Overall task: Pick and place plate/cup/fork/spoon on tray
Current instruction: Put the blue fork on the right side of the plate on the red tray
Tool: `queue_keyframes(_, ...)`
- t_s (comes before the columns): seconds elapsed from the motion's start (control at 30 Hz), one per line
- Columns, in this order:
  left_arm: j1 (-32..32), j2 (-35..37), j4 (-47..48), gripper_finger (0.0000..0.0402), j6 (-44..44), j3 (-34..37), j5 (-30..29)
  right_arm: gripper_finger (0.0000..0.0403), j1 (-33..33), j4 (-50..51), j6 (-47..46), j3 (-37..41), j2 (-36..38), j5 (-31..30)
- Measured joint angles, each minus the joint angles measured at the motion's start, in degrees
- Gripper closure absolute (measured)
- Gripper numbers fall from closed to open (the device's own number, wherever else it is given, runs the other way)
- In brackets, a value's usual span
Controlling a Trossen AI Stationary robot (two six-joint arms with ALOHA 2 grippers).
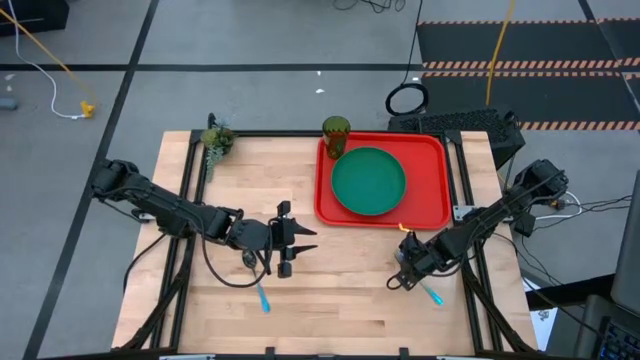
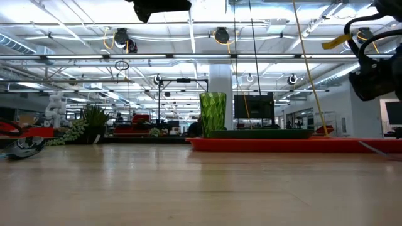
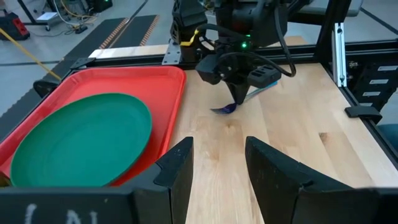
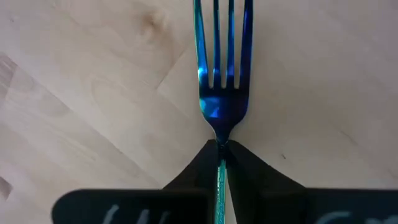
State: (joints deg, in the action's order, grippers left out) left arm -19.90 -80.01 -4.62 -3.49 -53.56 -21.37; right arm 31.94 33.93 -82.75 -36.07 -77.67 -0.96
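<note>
Blue-handled metal fork [image 4: 222,81] is pinched at its neck by the right gripper [image 4: 221,149], tines pointing straight ahead of the closed fingers, low over the wooden table [image 1: 330,290]. Red rectangular plastic tray [image 1: 432,200] lies near, beyond that gripper. Left gripper [image 3: 217,165] waits open at mid-table.

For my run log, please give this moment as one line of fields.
right gripper: shut on fork | left gripper: open, above table | plate: on tray | spoon: on table
</note>
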Motion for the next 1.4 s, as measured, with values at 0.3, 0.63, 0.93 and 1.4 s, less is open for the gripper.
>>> queue_keyframes(0.3, -0.22, 0.00, 0.02, 0.0252, -1.76, 0.00, 0.01, 0.0361, 2.39, -0.89, 1.14, 0.00, -0.09, -2.83)
queue_keyframes(0.63, -0.46, 0.00, 0.07, 0.0252, -2.22, 0.02, 0.02, 0.0334, 2.58, -1.02, 4.52, -0.04, -0.09, -2.39)
queue_keyframes(0.93, -0.46, 0.00, 0.07, 0.0252, -2.24, 0.00, 0.02, 0.0391, 0.70, -0.46, 4.41, -0.06, 0.14, -1.30)
queue_keyframes(1.4, -0.80, 0.00, 0.07, 0.0252, -2.91, 0.02, 0.02, 0.0395, -0.06, 4.40, -2.25, 0.09, 10.41, -10.29)
